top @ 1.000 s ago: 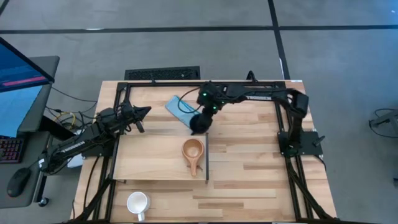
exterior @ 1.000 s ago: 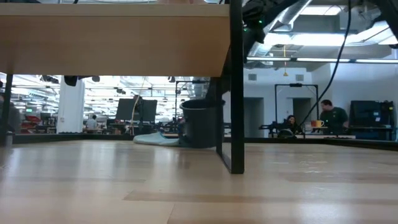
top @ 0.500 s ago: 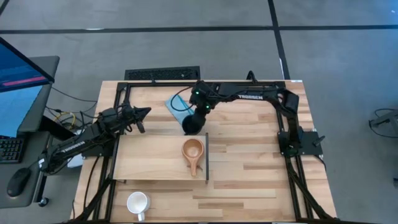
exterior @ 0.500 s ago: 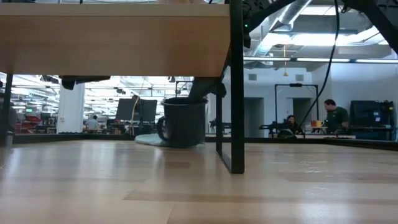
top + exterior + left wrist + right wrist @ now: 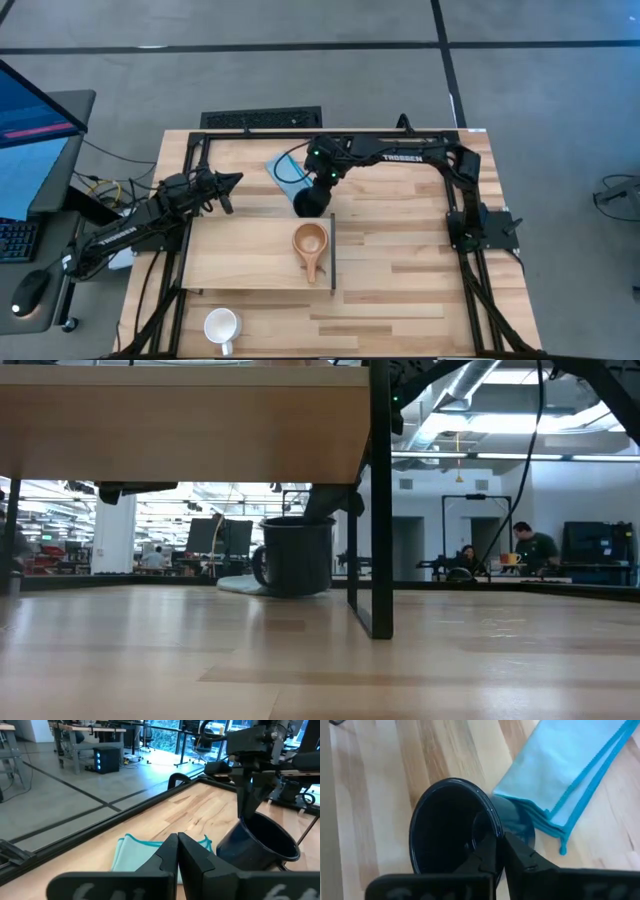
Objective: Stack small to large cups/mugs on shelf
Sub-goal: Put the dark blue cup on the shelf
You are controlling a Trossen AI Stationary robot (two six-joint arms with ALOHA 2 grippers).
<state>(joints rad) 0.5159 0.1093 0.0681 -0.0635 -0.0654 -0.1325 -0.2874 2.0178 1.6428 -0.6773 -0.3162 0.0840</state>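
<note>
The table (image 5: 400, 270) carries the shelf (image 5: 240, 255), a pale board raised over the near-left part of the table, with its dark strip on the right edge. On the shelf, close to that strip, lies the wooden cup (image 5: 310, 242), mouth up, its stub handle pointing to the near edge. The white mug (image 5: 221, 325) stands on the table near the near-left corner, outside the shelf. The cloth (image 5: 283, 172) lies toward the far edge, a little left of the middle.

The black mug (image 5: 310, 202) is held tilted by the right gripper, between the cloth and the far edge of the shelf; in the right wrist view its base touches or overlaps the corner of the cloth. The right gripper (image 5: 500, 851) is directly above it, with the fingers pinched on the rim, one finger inside the mug and one outside. The right arm (image 5: 400, 155) reaches from the right side along the far edge and bends down to the mug.

The relation that matters: the wooden cup is just beside the mug, toward the near edge and one level higher. So I think the mug must go up first and then a short way toward the near edge. The right arm is clearly the nearer one.

The left gripper (image 5: 177, 851) is closed and empty, and it waits over the left edge of the table, pointing toward the mug.
</note>
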